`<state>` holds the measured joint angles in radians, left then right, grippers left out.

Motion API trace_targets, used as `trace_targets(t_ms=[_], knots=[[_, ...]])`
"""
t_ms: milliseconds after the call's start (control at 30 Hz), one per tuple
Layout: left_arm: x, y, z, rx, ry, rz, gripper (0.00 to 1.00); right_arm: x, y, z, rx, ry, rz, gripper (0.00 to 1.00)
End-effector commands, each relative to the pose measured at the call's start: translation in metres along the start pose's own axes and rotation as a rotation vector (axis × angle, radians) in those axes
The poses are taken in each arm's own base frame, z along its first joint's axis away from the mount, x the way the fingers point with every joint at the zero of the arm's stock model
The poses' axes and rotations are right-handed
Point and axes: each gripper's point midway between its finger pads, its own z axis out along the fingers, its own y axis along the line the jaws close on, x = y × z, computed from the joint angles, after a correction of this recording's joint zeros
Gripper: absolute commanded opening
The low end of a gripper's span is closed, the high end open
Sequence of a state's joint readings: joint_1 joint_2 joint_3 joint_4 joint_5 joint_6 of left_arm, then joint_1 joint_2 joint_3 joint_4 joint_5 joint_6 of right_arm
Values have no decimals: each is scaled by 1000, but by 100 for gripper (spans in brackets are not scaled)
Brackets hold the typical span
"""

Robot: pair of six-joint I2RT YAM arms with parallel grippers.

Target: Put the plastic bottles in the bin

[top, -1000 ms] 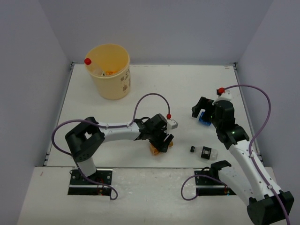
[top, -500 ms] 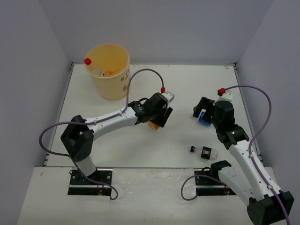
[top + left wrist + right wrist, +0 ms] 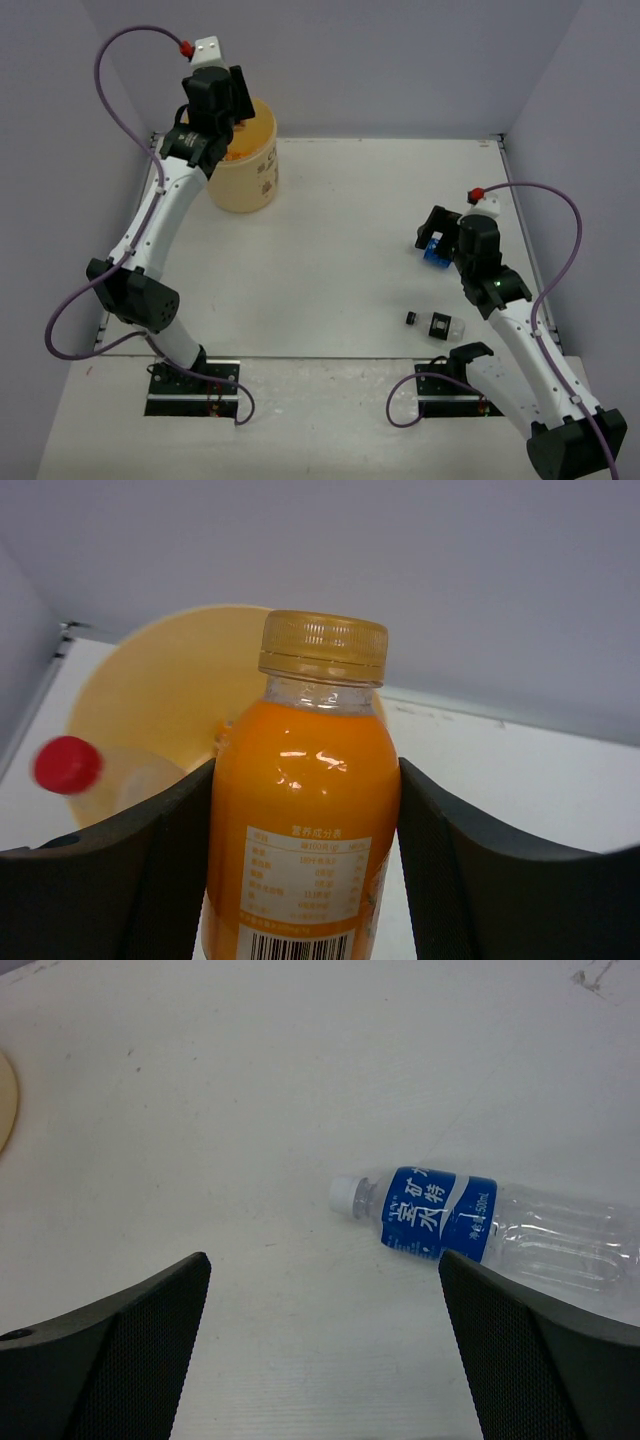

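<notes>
- Orange plastic bottle (image 3: 300, 810), with a brown-gold cap and a printed label, sits clamped between the two dark fingers of the left hand (image 3: 305, 880), which press on both its sides.
- From above, that hand is raised high over the bin (image 3: 247, 182), at the far left of the table.
- Bin: one, round and pale yellow, with dark print on its side, standing on the table near the back left corner.
- Inside it lies a clear bottle with a red cap (image 3: 68, 765); an orange patch shows behind it, though I cannot tell what it is.
- Blue-labelled bottle (image 3: 440, 1215), clear with a white cap, lies on its side on the table, just ahead of the right hand (image 3: 330, 1360), whose fingers are spread wide with nothing between them.
- Black-labelled bottle (image 3: 435, 323) lies on its side nearer the arm bases, beside the right arm.
- Count: four bottles show plainly, two of them on the table, one in the bin and one gripped.
- Table (image 3: 340, 200) is white and lightly scuffed.
- Plain pale grey-lilac walls (image 3: 350, 60) close it in at the back and on both sides.
</notes>
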<state>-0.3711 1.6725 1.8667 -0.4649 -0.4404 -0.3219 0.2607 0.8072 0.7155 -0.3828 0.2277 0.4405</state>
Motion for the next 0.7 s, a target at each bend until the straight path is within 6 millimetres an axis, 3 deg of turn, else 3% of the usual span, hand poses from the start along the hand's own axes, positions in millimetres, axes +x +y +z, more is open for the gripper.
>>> trace_targets(t_ms=[0, 100, 133, 200, 267, 433, 667], knots=[[-29, 44, 24, -108, -89, -41, 24, -7, -8, 2, 42, -28, -8, 99], [-27, 56, 45, -109, -61, -51, 26, -6, -8, 2, 41, -29, -3, 99], [-20, 54, 48, -87, -26, -45, 32, -7, -9, 2, 44, -31, -3, 99], [-16, 51, 55, -61, 0, -43, 59, -8, -9, 2, 47, -32, -5, 99], [-14, 48, 56, -47, 9, -45, 97, -9, -8, 2, 43, -33, -6, 99], [-23, 41, 47, 0, 0, -55, 100, -9, -4, 1, 17, -24, -36, 99], [-48, 20, 9, 152, -17, -60, 100, -17, -9, 7, 50, -22, -66, 99]])
